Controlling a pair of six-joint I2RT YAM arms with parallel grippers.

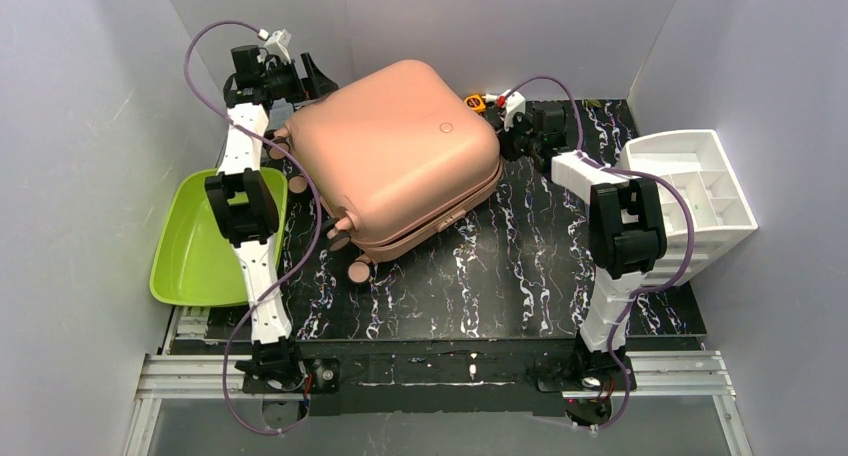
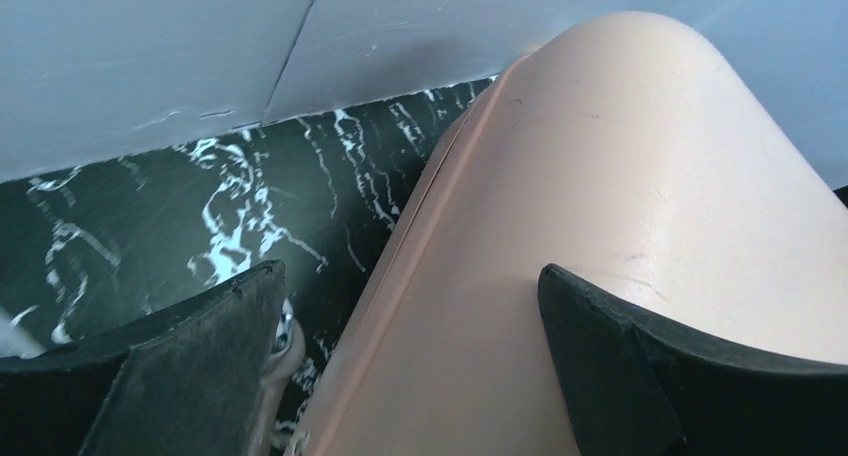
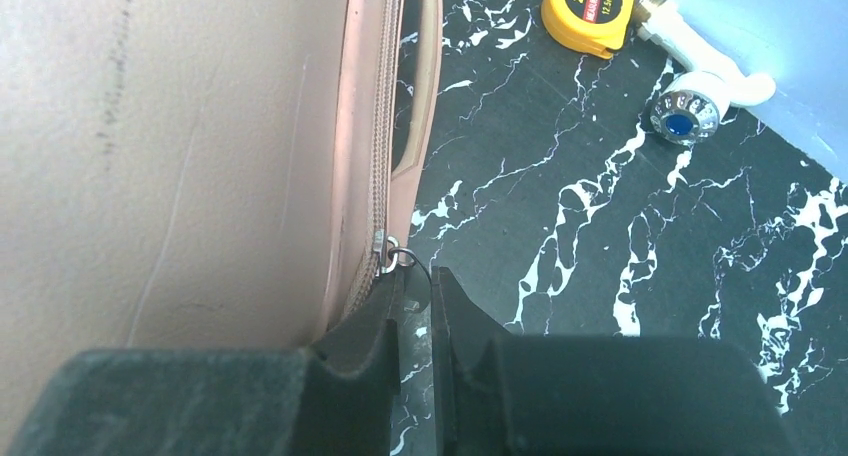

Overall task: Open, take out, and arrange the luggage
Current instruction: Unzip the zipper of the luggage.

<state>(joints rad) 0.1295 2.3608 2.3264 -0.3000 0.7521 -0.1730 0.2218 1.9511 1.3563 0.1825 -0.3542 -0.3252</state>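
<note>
The luggage [image 1: 395, 156], a salmon-pink hard-shell suitcase, lies flat and closed on the black marbled table, wheels [image 1: 358, 272] toward the near left. My left gripper [image 1: 312, 78] is at its far-left corner, open; in the left wrist view the luggage [image 2: 600, 196] fills the gap of the left gripper [image 2: 410, 294], with one finger over the shell and the other beside the table-side edge. My right gripper [image 1: 506, 136] is at the suitcase's right side. In the right wrist view the right gripper [image 3: 415, 294] is shut on the zipper pull [image 3: 402, 258] of the zip seam [image 3: 378, 126].
A lime-green tray [image 1: 190, 246] sits at the left table edge under the left arm. A white drawer organizer [image 1: 700, 191] stands at the right. A yellow tape measure [image 3: 588, 11] and a white tap [image 3: 692, 88] lie behind the suitcase near the back wall.
</note>
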